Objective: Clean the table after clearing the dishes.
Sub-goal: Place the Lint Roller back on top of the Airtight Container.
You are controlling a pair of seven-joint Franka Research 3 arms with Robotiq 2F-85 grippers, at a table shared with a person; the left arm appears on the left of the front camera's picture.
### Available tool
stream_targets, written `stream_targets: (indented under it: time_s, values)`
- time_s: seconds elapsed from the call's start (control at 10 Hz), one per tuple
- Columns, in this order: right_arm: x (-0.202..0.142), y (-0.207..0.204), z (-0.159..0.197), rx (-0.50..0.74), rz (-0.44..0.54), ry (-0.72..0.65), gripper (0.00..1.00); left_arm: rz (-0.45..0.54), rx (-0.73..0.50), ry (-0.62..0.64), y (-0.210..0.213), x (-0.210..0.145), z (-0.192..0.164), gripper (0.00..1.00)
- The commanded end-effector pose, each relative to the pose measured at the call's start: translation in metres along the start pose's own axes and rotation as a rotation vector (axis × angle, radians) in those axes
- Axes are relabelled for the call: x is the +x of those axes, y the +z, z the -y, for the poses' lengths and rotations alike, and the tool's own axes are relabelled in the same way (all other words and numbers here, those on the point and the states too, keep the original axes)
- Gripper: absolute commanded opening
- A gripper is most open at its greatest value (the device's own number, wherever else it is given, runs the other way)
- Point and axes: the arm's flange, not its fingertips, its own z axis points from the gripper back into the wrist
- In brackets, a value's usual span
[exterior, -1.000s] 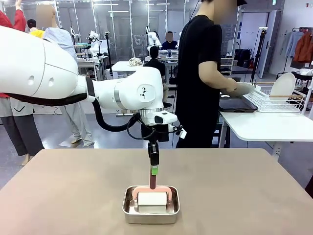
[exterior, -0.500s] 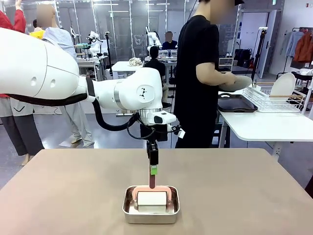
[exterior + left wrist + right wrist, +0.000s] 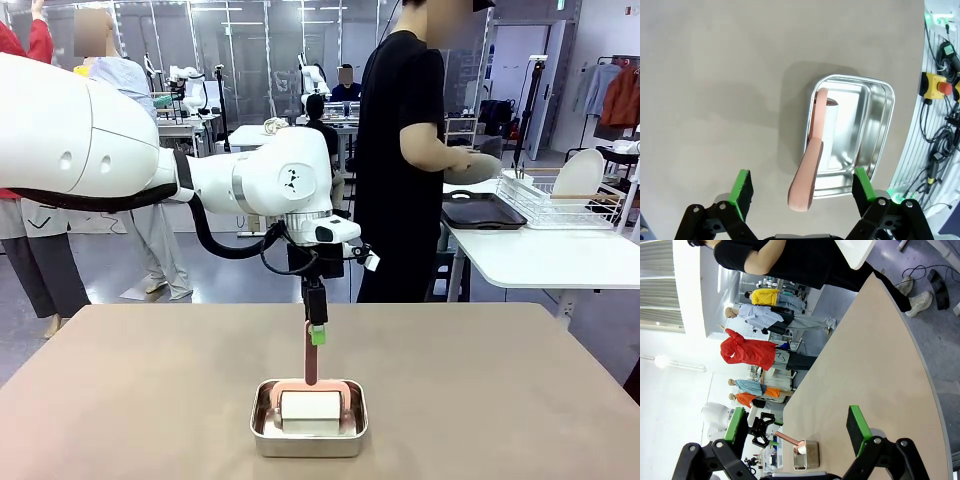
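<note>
Dishes look cleared off the table (image 3: 150,390): its beige top carries just a small steel pan (image 3: 308,432) at about 6 o'clock near the robot's edge, while the person (image 3: 405,150) stands at the white side table (image 3: 545,255) at 2 o'clock, by a dark tray (image 3: 485,212) and a rack (image 3: 560,205). Wiping is finished, by my judgement. A pink-handled cleaning tool (image 3: 311,385) sits in the pan, handle upright; the left gripper (image 3: 805,187) hangs right over it, jaws wide either side of the handle, gripping nothing. The right gripper (image 3: 797,432) waits far off at the table's edge, jaws also wide and empty.
</note>
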Motion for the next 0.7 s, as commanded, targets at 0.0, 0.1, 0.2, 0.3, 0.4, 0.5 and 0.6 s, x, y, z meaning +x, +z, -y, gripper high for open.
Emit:
stream_targets:
  time_s: [0.0,0.1,0.2,0.3,0.4,0.5,0.6]
  values:
    - [-0.0044,0.0006,-0.0005,0.009,0.001,0.02,1.0,-0.016,0.022,0.024,0.0029,-0.0055,0.0047,1.0]
    - [-0.0044,0.0006,-0.0005,0.009,0.001,0.02,1.0,-0.01,0.029,0.02,0.0053,-0.0065,0.0064,1.0]
    - [-0.0044,0.0006,-0.0005,0.009,0.001,0.02,1.0,0.001,0.001,0.001,0.001,-0.0007,-0.0003,1.0]
    - [-0.0044,0.0006,-0.0005,0.009,0.001,0.02,1.0,0.001,0.001,0.001,0.001,-0.0007,-0.0003,1.0]
    - [-0.0044,0.0006,-0.0005,0.009,0.001,0.02,1.0,0.001,0.001,0.001,0.001,-0.0007,-0.0003,1.0]
    - [-0.0044,0.0006,-0.0005,0.009,0.001,0.02,1.0,0.001,0.001,0.001,0.001,-0.0007,-0.0003,1.0]
    - [-0.0044,0.0006,-0.0005,0.009,0.001,0.02,1.0,0.001,0.001,0.001,0.001,-0.0007,-0.0003,1.0]
